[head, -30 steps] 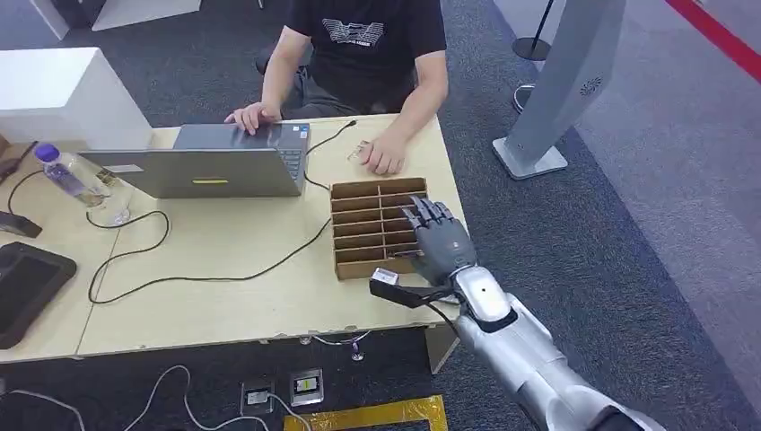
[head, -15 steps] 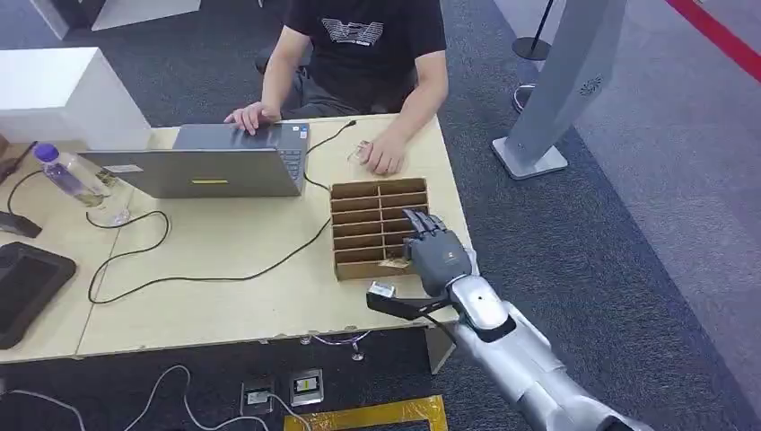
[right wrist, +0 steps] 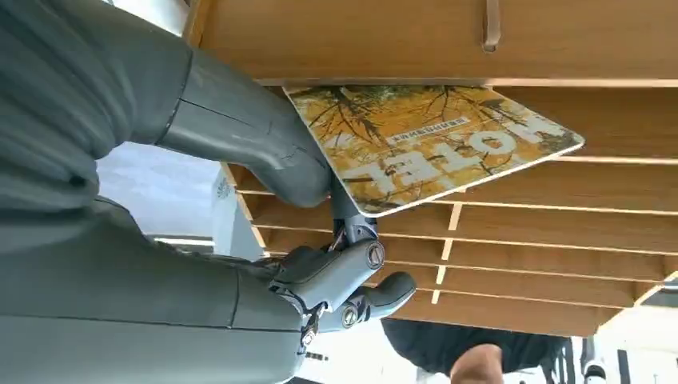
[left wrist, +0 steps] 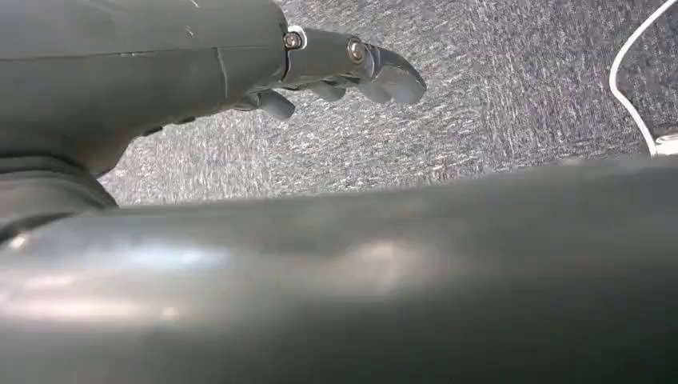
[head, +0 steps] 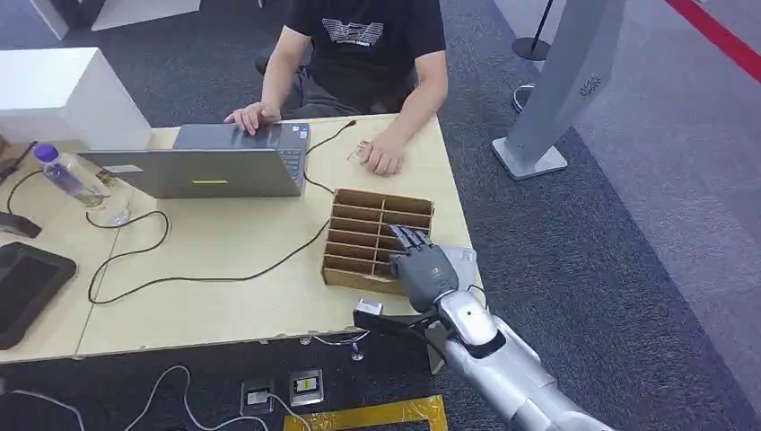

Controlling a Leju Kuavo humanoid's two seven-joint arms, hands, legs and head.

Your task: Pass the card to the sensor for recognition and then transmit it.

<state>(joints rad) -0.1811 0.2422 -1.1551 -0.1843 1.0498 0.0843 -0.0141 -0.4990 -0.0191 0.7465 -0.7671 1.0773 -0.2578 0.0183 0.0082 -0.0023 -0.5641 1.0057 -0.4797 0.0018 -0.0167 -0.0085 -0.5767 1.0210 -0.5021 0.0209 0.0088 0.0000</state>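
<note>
**Me:** Right wrist view first: my right hand [right wrist: 320, 240] pinches the hotel card [right wrist: 432, 148] between thumb and a finger, at one corner of it. The card is tilted, its far edge at the rim of a compartment at the near end of the wooden card tray [right wrist: 560, 240].

**Operator:** And from the head view?

**Me:** There my right hand [head: 422, 265] sits over the near right corner of the card tray [head: 359, 224], on the desk [head: 224, 269]. The card itself is hidden under my fingers there. A person [head: 368, 54] sits at the far side, one hand on the laptop [head: 206, 166].

**Operator:** Which step is this?

**Me:** Placing, I judge: the last step, putting the card into the tray's compartment. Next I should let the card down into the compartment, release it and draw my hand away. I cannot tell which object is the sensor.

**Operator:** Your left hand?

**Me:** My left hand [left wrist: 336, 72] hangs over the carpet, fingers loosely apart, holding nothing.

**Operator:** Anything different from 1 second ago?

**Me:** Yes. My right hand has drawn back toward the near edge, and the tray has been dragged with it, skewed and shifted nearer and left. That risks pulling it further.
</note>
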